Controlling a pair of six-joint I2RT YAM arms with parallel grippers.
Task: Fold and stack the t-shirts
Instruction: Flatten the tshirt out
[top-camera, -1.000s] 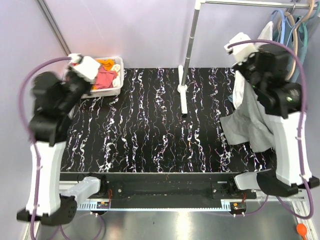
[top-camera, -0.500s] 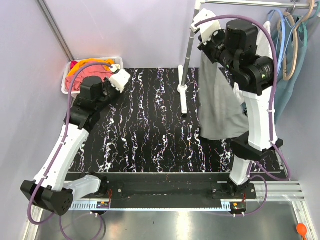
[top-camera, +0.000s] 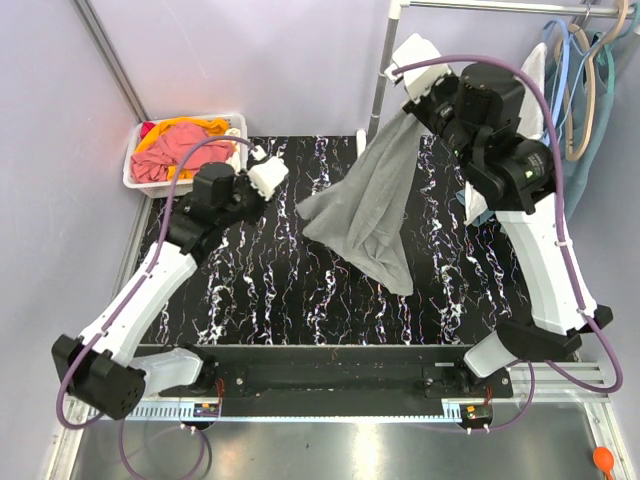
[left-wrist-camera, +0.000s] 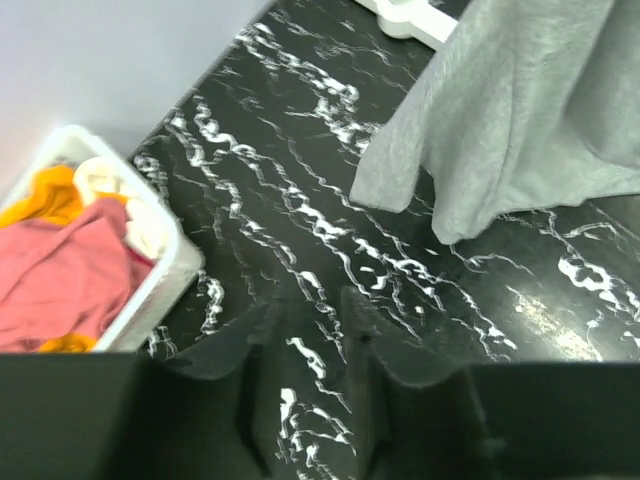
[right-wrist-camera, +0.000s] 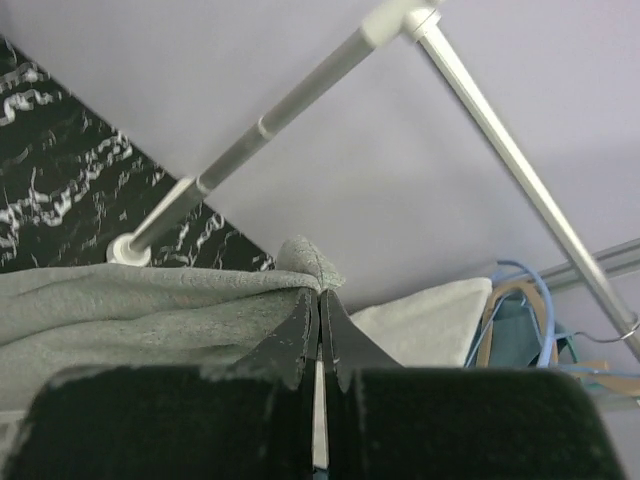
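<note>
One grey t-shirt (top-camera: 375, 215) is hanging over table (top-camera: 250, 290) centre; your right gripper (right-wrist-camera: 320, 300), one o'clock, is pinching its edge tight to unfurl it. Left gripper (left-wrist-camera: 310, 335), ten o'clock, slightly parted, empty, probably lining up a corner.

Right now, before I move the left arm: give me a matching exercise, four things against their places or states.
Things:
1. grey shirt
2. pink shirt
3. left end effector
4. right end effector

Places or states:
A. in the bin
B. open, empty
C. hanging over the table
D. shut on grey cloth

Pairs: 1-C, 2-A, 3-B, 4-D
</note>
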